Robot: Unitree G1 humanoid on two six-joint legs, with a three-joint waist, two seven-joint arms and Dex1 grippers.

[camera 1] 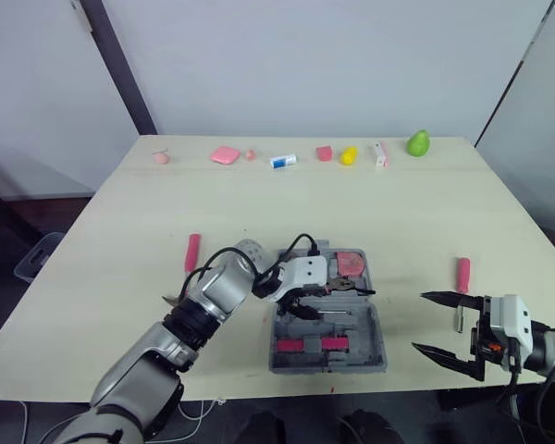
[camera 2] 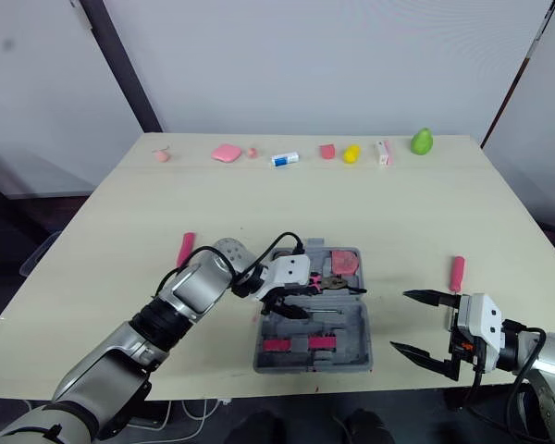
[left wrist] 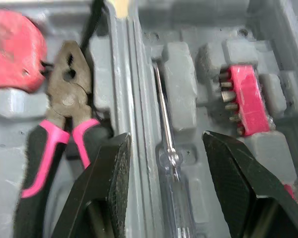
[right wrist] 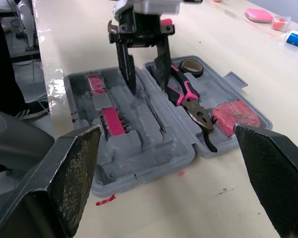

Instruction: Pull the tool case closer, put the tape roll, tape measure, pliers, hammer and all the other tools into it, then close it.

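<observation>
Tool case (camera 1: 372, 344) lying open, I'm hovering left gripper (right wrist: 146, 83), fingers apart, over the screwdriver (left wrist: 165, 119), right gripper (camera 1: 419, 322) hanging wide open alongside.

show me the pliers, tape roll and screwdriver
pliers (left wrist: 68, 100): left wrist view, on the pivot joint
tape roll (right wrist: 192, 74): right wrist view, on its outer wall
screwdriver (left wrist: 164, 116): left wrist view, on the metal shaft

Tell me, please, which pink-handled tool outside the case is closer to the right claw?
The right-hand pink-handled tool, lying just beyond the open right claw; the other one lies left of the tool case.
</observation>
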